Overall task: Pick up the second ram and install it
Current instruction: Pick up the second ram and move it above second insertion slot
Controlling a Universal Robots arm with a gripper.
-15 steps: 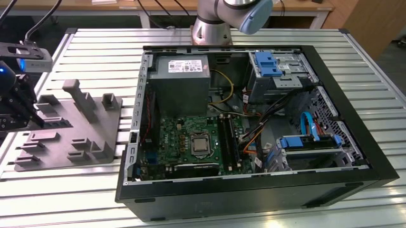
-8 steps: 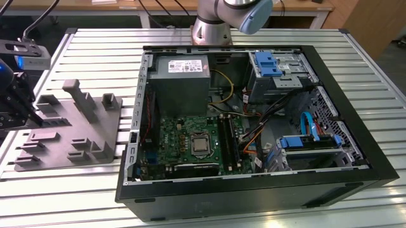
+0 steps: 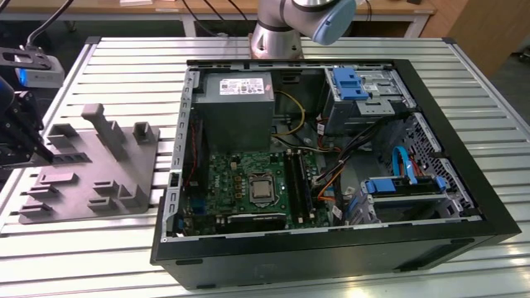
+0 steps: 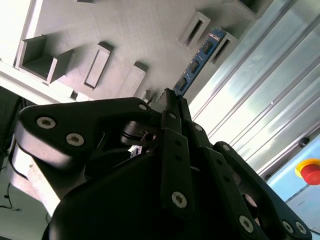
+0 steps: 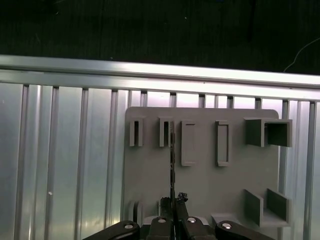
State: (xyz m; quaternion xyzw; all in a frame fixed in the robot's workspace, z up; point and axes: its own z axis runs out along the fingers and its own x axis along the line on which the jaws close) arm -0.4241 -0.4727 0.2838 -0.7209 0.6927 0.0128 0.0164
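Claw (image 4: pixel 170 102) clamped on one end of memory stick (image 4: pixel 200 55), stick jutting past its tips above grey tray (image 3: pixel 91 167), exterior view's left.

My arm (image 3: pixel 291 22) stands at the far side, with the wrist out at the exterior view's left. In the first wrist view, my gripper (image 5: pixel 173 201) points down, fingers pinched on the ram (image 5: pixel 172 165).
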